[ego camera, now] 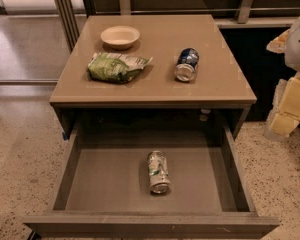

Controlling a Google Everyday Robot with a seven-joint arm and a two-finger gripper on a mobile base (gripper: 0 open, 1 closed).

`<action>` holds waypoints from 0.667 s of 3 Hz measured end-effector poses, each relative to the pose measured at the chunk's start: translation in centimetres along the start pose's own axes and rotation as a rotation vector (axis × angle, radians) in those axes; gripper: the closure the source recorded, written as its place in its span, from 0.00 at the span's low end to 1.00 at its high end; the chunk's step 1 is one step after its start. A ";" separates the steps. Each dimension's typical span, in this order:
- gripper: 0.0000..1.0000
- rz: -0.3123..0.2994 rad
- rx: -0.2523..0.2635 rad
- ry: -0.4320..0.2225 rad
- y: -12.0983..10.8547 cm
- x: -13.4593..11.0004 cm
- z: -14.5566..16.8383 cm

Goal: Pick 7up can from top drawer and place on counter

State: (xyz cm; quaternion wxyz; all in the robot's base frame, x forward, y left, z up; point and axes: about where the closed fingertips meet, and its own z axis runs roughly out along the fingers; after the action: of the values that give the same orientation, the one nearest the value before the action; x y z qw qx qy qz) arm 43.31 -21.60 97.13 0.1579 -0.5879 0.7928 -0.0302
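Here is the top drawer [105, 184], pulled wide open below the bench [155, 86], and on its flat grey bottom lies the 7up can [158, 172]. The can is on its side, roughly mid-drawer, one shiny end pointing at the front panel, well apart from both side walls.

Over on the far right edge of the view, the arm [299, 39] hangs off to the side of the bench, a pale grey-white section up high with cream-yellow parts below it. The claw [289, 106] sits in that lower cream-yellow cluster, beside the bench's right corner and above the speckled floor [20, 149]. It is clear of the drawer and nowhere near the can (partly cut off by the frame, so I cannot tell whether it is spread or pressed together).

Up on the bench top, a dark blue can [186, 64] lies on its side right of centre. A green snack bag [117, 66] rests to the left, and a shallow cream bowl [120, 36] stands upright just behind the bag.
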 end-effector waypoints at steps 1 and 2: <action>0.00 0.186 -0.001 -0.070 3.2 0.4 0.9; 0.00 0.513 -0.064 -0.190 6.7 1.6 5.3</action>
State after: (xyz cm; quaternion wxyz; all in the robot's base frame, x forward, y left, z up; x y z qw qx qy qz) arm 38.19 -20.32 90.17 0.2154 -0.3725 0.8980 0.0913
